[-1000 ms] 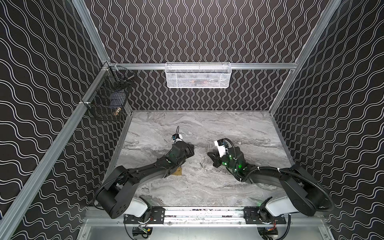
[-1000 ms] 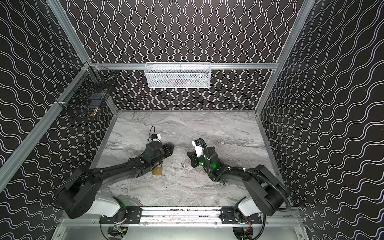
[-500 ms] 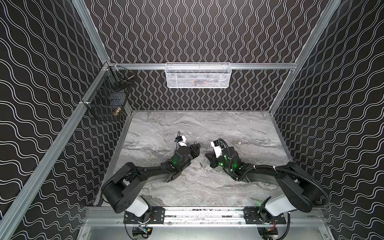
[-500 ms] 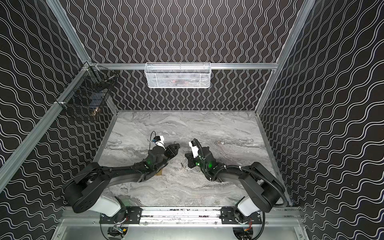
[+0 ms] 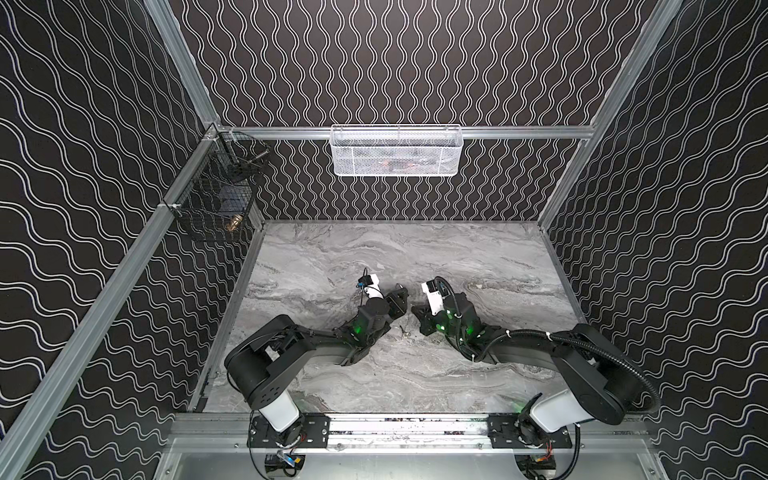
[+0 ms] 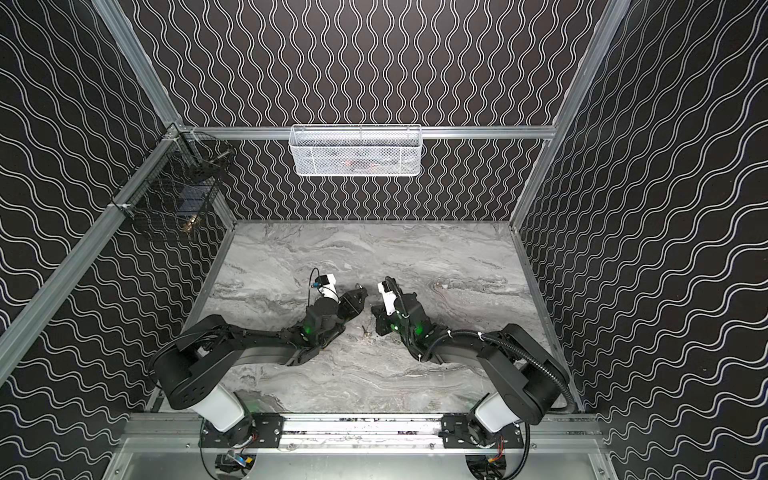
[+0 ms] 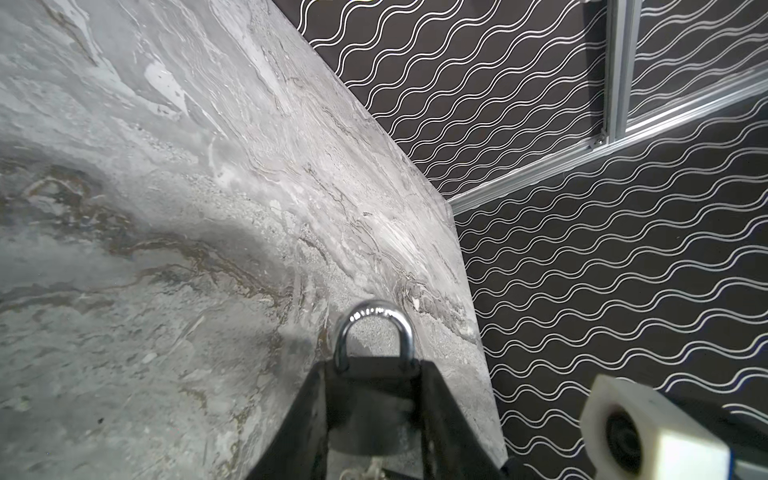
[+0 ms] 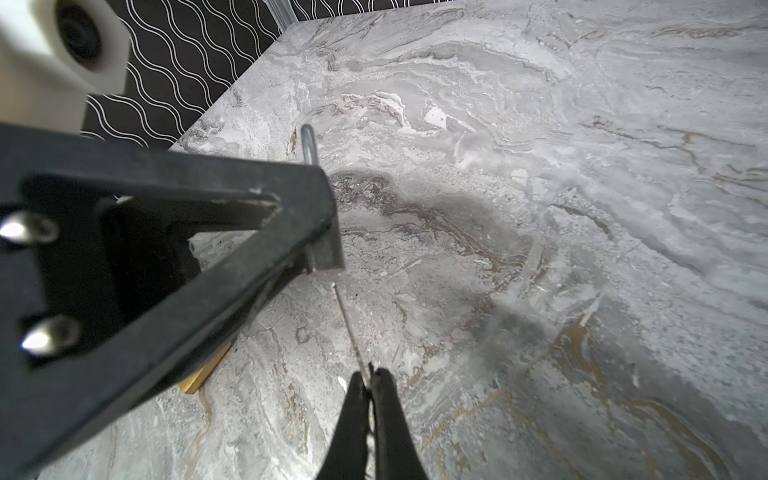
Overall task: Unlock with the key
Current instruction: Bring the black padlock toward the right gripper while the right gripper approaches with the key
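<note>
Mid-table, slightly near of centre — both arms meet above the marble table [image 5: 374,257]. The left gripper [image 7: 376,370] has its jaws partly closed, clamped on the body of the padlock [image 7: 365,411], with the shackle [image 7: 372,311] sticking out past the fingertips. The right gripper [image 8: 369,376] is pinched tight on the key [image 8: 347,322] — the blade points at the padlock's underside, its tip just beside it with a sliver of gap showing.

The black left gripper [image 6: 360,294] and black right gripper [image 6: 375,312] point tip to tip, just apart, over the grey marbled tabletop [image 6: 374,253].
</note>
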`<state>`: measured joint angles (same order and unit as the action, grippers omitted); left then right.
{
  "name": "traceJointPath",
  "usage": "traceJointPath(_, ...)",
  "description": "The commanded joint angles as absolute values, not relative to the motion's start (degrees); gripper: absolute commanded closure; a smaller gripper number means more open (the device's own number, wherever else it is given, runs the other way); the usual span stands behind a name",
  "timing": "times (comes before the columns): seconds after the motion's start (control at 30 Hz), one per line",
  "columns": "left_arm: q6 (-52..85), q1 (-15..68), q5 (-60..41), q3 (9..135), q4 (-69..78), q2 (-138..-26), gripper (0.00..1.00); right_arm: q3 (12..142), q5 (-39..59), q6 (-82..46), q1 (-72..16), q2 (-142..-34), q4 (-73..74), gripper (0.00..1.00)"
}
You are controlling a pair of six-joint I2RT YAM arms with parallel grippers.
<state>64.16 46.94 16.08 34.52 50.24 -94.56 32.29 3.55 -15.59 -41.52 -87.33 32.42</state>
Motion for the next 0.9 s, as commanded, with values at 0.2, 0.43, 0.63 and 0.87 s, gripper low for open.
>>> traceJointPath(0.2, 63.13, 47.32, 18.16, 34.98, 53.11, -94.65, 0.76, 32.61, 3.27, -15.22, -41.56, -87.06, 32.17, 1.00)
traceJointPath(0.43, 61.76, 47.68, 19.00, 35.33, 52.30, -94.48, 0.76, 32.43, 3.10, -15.03, -41.57, -86.75, 32.17, 1.00)
traceJointPath(0.63, 61.83, 48.12, 19.01, 35.57, 52.90, -95.68, 0.76, 32.34, 2.94, -14.69, -41.57, -86.48, 32.08, 1.00)
traceJointPath(0.87, 62.09, 48.61, 18.89, 35.94, 53.39, -96.94, 0.76, 32.32, 1.44, -14.76, -41.47, -86.17, 31.57, 1.00)
